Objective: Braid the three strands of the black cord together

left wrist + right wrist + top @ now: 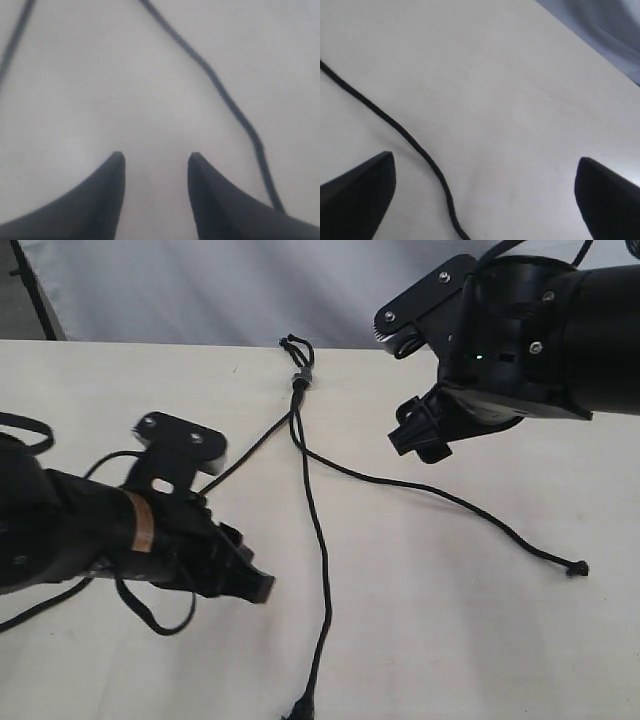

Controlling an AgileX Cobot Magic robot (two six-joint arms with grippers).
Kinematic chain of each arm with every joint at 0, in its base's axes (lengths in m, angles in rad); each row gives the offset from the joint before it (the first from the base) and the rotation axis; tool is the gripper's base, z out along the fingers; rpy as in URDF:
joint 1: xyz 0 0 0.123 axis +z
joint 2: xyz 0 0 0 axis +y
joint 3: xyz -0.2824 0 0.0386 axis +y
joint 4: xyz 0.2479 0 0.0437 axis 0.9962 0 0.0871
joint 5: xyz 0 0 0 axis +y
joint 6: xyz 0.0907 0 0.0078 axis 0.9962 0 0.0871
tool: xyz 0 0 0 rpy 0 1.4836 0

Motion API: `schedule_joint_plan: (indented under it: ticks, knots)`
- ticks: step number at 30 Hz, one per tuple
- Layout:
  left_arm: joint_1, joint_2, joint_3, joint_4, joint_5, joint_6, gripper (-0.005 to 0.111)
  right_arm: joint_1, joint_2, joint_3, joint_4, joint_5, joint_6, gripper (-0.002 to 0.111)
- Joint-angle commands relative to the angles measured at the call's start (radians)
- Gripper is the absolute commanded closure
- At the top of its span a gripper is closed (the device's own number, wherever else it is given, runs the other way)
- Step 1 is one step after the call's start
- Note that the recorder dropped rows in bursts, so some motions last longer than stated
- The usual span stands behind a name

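Black left claw sits over the counter's near-left part, jaws slightly apart and empty. The black right claw hangs toward the far-right corner, jaws wide and empty. Between them the thin black rope cord fans its three strands, lying separate, from a small grey band by the far edge across the pale cream matte counter. White sheeting backs that edge.

Exterior overhead — wrists close above cord
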Motion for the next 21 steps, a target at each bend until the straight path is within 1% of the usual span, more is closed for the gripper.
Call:
schedule_joint_plan:
  ticks: [1, 5, 9, 13, 16, 18, 20, 21]
  knots:
    - [-0.136, 0.080, -0.092, -0.014, 0.113, -0.031, 0.067, 0.000, -0.022, 0.000, -0.029, 0.077, 0.024, 0.018]
    - [-0.210, 0.167, -0.172, -0.014, 0.159, -0.038, 0.067, 0.000, -0.022, 0.000, -0.029, 0.111, 0.024, 0.018]
    - [-0.261, 0.248, -0.241, -0.010, 0.187, -0.036, 0.067, -0.002, -0.022, 0.000, -0.029, 0.154, 0.024, 0.018]
    - [-0.268, 0.331, -0.316, -0.002, 0.275, -0.004, 0.067, -0.002, -0.022, 0.000, -0.029, 0.159, 0.024, 0.018]
    - [-0.268, 0.388, -0.353, -0.002, 0.290, 0.002, 0.067, -0.002, -0.022, 0.012, -0.031, 0.146, 0.024, 0.018]
    - [-0.268, 0.429, -0.374, 0.030, 0.307, 0.001, 0.067, -0.002, -0.022, 0.031, -0.031, 0.143, 0.024, 0.018]
    - [-0.268, 0.464, -0.391, 0.043, 0.343, -0.025, 0.072, -0.002, -0.022, 0.053, -0.031, 0.134, 0.026, 0.018]
    - [-0.268, 0.479, -0.399, 0.043, 0.359, -0.035, 0.077, -0.002, -0.022, 0.063, -0.031, 0.122, 0.026, 0.018]
